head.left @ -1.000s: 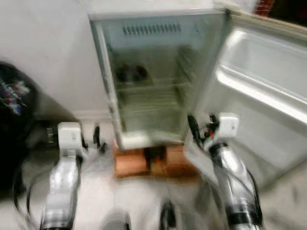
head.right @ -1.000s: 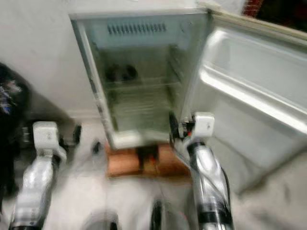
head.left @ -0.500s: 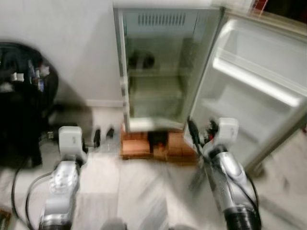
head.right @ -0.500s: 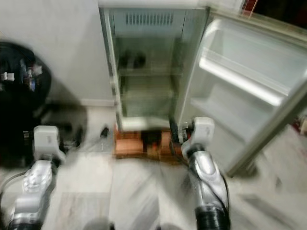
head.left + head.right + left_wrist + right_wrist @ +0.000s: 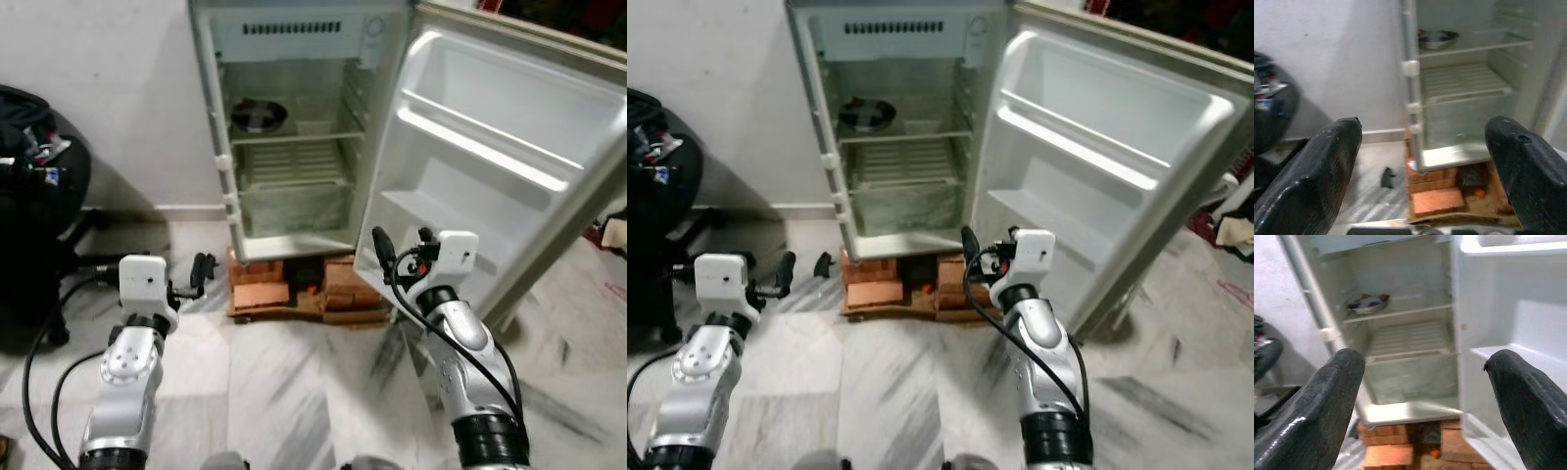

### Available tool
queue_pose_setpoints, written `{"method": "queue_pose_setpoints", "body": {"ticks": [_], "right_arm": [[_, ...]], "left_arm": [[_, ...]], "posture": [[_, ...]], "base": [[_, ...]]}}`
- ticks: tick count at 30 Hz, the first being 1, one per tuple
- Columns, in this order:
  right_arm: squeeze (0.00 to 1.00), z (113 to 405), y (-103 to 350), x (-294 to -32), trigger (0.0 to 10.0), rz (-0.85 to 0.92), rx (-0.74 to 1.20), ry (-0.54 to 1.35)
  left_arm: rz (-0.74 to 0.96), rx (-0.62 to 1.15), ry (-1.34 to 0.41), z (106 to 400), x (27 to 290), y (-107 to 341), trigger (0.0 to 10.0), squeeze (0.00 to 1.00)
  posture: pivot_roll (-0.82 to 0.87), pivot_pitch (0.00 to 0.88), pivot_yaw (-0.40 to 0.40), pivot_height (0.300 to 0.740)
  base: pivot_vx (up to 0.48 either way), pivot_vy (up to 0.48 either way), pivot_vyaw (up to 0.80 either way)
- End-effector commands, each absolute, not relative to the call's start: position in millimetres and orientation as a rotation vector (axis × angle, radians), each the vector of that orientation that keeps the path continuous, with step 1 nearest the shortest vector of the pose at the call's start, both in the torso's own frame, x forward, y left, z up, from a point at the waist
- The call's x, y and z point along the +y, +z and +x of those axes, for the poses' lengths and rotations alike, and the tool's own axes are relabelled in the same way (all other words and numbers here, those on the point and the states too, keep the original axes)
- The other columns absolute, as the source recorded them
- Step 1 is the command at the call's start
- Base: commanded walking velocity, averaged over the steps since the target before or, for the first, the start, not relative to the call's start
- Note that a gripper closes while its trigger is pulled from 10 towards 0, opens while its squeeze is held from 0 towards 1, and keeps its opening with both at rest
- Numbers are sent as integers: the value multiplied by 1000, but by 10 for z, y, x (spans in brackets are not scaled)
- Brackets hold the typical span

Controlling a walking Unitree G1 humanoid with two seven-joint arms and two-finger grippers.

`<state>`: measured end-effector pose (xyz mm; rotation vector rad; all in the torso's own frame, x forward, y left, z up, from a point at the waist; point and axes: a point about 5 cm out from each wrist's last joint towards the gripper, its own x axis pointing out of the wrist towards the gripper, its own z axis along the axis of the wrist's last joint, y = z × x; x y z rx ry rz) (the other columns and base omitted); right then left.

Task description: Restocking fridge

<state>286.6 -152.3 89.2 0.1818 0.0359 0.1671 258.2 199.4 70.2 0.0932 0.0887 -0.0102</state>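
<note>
While the head views have sharpened from the blur of a second ago, findings run largest first.

Fridge (image 5: 294,147): far centre, standing on bricks (image 5: 260,294), cabinet nearly bare. It sits further off in frame than a second ago; judged a camera shift, the robot having stepped back.

Door (image 5: 500,166): swung wide to the right, racks bare.

Black office chair: far left, by the wall.

Bowl (image 5: 260,116): sole item inside, on the upper shelf, left.

Left claw (image 5: 203,271): low, left of the bricks, fingers apart, holding nothing.

Right claw (image 5: 382,253): near the door's lower edge, fingers apart, holding nothing.

Implication: no stock in hand; restocking judged barely begun.
</note>
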Motion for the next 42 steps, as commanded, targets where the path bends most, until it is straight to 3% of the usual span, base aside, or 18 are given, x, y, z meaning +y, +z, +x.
{"method": "queue_pose_setpoints", "body": {"ticks": [1,2,3,6,7,9,10,14,33,42], "right_arm": [[800,2880,911,-1548,10000,181,30,152],[624,2881,911,-1549,10000,180,30,155],[294,2882,912,-1549,10000,178,30,158],[231,2883,901,-1533,10000,184,40,186],[133,2880,893,-1524,10000,188,45,196],[82,2867,859,-1484,10000,208,73,232],[0,2849,837,-1438,10000,229,90,267],[0,2819,806,-1364,10000,235,110,323],[0,2902,928,-1436,10000,186,46,255],[0,2930,1002,-1416,10000,198,17,241]], "left_arm": [[98,83,-19,2586,1999,712,10000,0],[98,83,-19,2586,1999,711,10000,0],[99,83,-20,2586,1998,711,10000,0],[99,84,-23,2589,1993,706,10000,0],[99,85,-24,2590,1992,705,10000,0],[99,87,-25,2590,1991,702,10000,0],[100,86,-26,2592,1989,702,10000,0],[103,87,-25,2589,1986,698,10000,0],[121,92,-2,2604,2017,704,10000,0],[121,80,23,2598,2035,733,10000,0]], "posture": [[-22,0,-19,740],[-22,0,-19,740],[-22,0,-19,740],[-23,0,-20,740],[-23,0,-20,740],[-23,0,-20,740],[-21,0,-22,740],[-19,0,-22,740],[-19,0,-16,740],[-17,40,-15,740]], "base": [[0,0,0],[0,0,0],[0,-480,0],[0,-480,0],[0,-480,0],[0,-480,0],[0,-480,0],[0,-480,0],[31,-460,0],[347,-297,790]]}}
